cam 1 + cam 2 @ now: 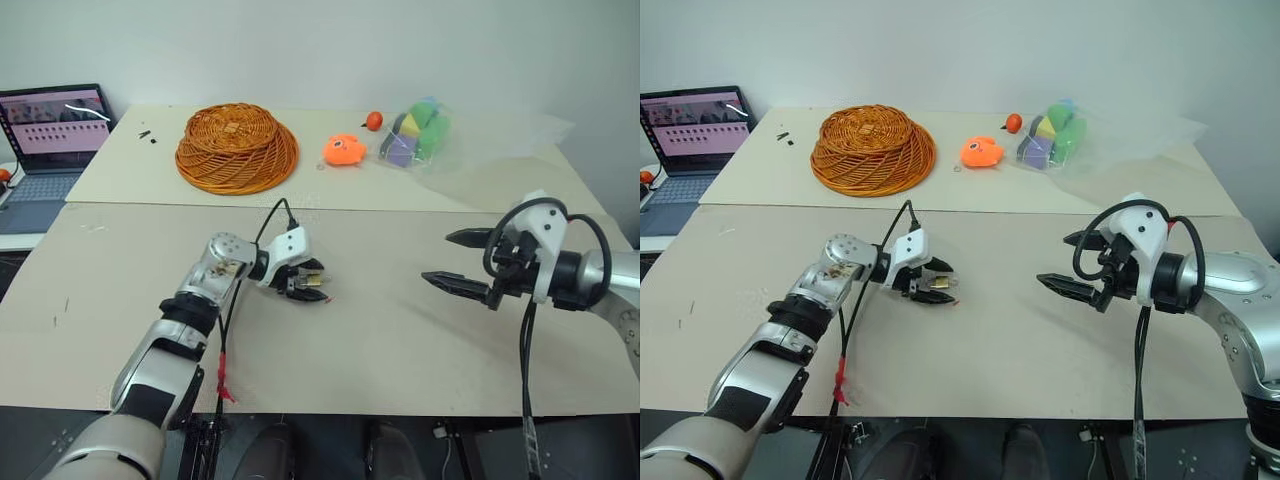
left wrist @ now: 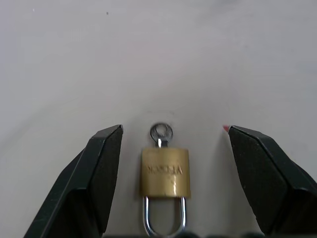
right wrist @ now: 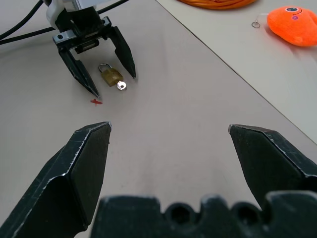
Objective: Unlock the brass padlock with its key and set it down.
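stage: early, reaching to grasp | small golden-brass padlock with silvery shackle [image 2: 165,173] on table, key [image 2: 161,133] inserted | left gripper [image 2: 171,163] spread, straddling it untouched | right gripper [image 1: 458,260] wide open, empty | unlocked: cannot tell

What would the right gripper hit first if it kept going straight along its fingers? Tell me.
Probably the bare table. Further along that line are the open left gripper and the brass padlock with its key lying between its fingers, though depth is uncertain.
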You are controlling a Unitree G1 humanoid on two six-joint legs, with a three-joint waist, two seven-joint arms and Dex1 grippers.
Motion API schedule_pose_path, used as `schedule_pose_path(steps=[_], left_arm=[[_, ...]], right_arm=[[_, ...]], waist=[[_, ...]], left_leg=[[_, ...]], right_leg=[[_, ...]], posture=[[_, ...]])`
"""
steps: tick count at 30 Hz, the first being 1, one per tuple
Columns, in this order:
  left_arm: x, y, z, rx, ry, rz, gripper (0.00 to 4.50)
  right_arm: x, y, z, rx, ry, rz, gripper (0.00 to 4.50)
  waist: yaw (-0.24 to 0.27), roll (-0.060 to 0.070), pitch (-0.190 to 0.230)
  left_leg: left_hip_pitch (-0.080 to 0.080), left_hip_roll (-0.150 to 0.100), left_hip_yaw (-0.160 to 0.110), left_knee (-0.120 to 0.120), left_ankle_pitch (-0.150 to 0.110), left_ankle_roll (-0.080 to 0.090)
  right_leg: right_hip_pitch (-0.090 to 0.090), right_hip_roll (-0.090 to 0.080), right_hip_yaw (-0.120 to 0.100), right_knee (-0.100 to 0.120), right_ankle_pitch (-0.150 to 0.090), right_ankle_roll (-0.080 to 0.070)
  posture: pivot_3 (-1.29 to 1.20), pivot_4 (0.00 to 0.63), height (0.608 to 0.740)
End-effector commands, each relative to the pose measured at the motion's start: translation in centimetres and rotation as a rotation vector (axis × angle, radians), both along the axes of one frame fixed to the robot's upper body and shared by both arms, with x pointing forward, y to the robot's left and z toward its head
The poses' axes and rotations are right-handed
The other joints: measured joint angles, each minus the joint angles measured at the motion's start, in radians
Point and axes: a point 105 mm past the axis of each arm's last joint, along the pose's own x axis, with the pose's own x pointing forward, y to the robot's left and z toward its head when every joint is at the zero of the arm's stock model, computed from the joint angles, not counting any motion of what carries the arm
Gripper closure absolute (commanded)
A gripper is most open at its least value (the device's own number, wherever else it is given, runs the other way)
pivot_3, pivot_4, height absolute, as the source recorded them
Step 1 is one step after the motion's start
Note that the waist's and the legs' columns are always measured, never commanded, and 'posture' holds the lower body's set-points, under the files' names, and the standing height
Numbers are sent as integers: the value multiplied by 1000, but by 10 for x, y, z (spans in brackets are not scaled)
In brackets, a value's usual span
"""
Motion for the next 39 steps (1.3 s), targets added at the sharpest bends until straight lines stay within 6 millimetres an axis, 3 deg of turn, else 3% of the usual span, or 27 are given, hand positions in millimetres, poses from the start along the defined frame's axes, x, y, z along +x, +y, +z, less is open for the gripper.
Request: schedule_pose_path(steps=[1, 24, 27, 32, 33, 39], left_arm=[[3, -2, 11, -22, -35, -7, 886], [2, 14, -5, 72, -44, -7, 886], [2, 12, -4, 66, -39, -10, 1537], [0, 11, -6, 64, -24, -21, 3477], [0, 11, -6, 67, -18, -25, 3643], [-2, 14, -7, 75, -6, -33, 3645]], right_arm=[[-2, 0, 12, -18, -49, 0, 0], [-1, 1, 13, -15, -52, -1, 0], [-1, 1, 13, -15, -53, -2, 0], [-1, 1, 13, -17, -53, -3, 0], [-1, 1, 13, -17, -53, -3, 0], [-1, 1, 13, -16, -54, -4, 0]], waist=[[-1, 0, 0], [3, 0, 0], [3, 0, 0], [3, 0, 0], [3, 0, 0], [3, 0, 0]], left_leg=[[0, 0, 0, 0, 0, 0], [0, -1, 0, 0, 0, 0], [-1, -1, 0, 0, 0, 0], [0, 0, 0, 0, 0, 0], [0, -1, 0, 0, 0, 0], [0, -1, 0, 0, 0, 0]], right_leg=[[0, 0, 0, 0, 0, 0], [0, -1, 0, 0, 0, 0], [0, -1, 0, 0, 0, 0], [0, -1, 0, 0, 0, 0], [0, -1, 0, 0, 0, 0], [0, -1, 0, 0, 0, 0]], posture=[[0, 150, 739], [0, 150, 739], [0, 150, 739], [0, 150, 739], [0, 150, 739], [0, 150, 739]])
